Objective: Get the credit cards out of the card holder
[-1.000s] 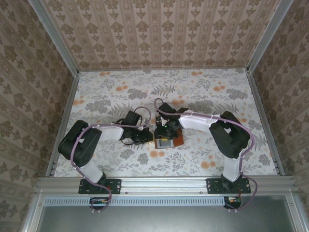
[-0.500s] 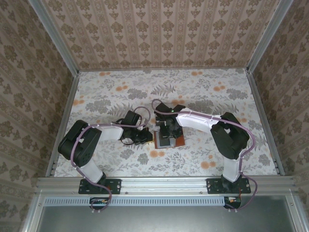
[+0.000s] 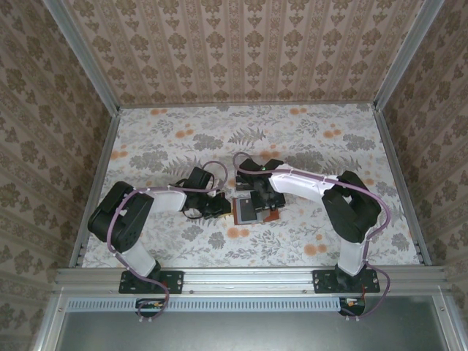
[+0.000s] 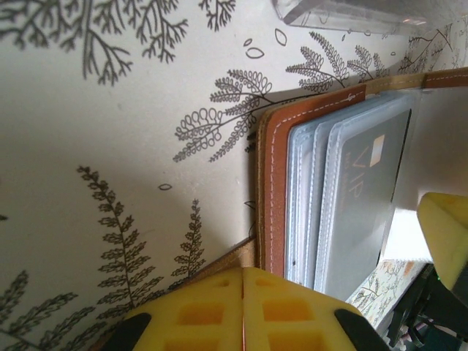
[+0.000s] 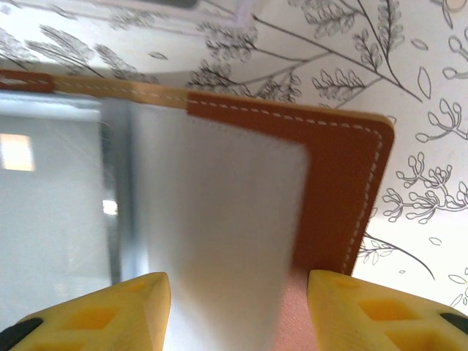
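The brown card holder [image 3: 246, 213] lies spread open between the two arms; its clear sleeves [image 4: 311, 197] hold a dark grey credit card [image 4: 369, 183]. My left gripper [image 4: 243, 276] is shut on the card holder's brown edge at its left side [image 3: 221, 208]. My right gripper [image 5: 235, 292] is open over the holder's right half [image 3: 264, 202]. A pale, blurred empty sleeve of the holder sits between its yellow fingers [image 5: 110, 307] without touching either one, over the brown leather panel [image 5: 344, 183].
A clear plastic tray [image 4: 344, 11] stands just beyond the holder's far edge, also seen as the tray [image 5: 139, 11] in the right wrist view. The flowered tablecloth [image 3: 292, 135] is walled in by patterned panels and metal rails [image 3: 99, 175].
My right gripper has opened wider and shifted a little to the right over the holder, uncovering more of its sleeves. The left arm has stayed put.
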Controlling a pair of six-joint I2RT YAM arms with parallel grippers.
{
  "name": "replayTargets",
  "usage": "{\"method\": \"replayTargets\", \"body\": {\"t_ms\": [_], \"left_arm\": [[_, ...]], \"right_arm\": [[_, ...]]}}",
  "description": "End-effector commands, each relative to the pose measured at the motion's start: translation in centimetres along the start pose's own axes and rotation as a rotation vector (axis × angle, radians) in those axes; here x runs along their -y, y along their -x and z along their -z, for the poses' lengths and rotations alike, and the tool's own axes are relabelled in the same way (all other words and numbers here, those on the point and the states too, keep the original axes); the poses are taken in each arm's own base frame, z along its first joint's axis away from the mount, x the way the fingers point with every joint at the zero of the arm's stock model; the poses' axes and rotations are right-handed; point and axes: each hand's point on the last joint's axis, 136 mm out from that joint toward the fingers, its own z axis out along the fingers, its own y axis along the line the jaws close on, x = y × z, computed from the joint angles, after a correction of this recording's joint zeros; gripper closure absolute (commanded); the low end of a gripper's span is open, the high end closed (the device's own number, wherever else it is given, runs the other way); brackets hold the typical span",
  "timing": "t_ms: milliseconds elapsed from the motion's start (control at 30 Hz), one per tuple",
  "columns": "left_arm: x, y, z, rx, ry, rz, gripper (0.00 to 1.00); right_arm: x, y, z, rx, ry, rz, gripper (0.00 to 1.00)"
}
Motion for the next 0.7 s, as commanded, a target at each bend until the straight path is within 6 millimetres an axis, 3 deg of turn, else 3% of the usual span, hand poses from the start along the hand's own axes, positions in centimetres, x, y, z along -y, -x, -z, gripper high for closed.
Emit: {"method": "replayTargets", "body": {"t_ms": [0, 267, 667], "left_arm": [[-2.0, -0.8, 0.0, -0.029, 0.082, 0.041, 0.91], [-1.3, -0.2, 0.5, -0.021, 0.085, 0.03, 0.9], [2.6, 1.8, 1.4, 0.016, 0.06, -0.039, 0.9]], "right_arm": [[2.0, -0.6, -0.5, -0.013, -0.056, 0.001, 0.45], [3.0, -1.4, -1.3, -0.033, -0.069, -0.005, 0.46], [2.0, -0.6, 2.7, 0.038, 0.044, -0.006, 0.48]]}}
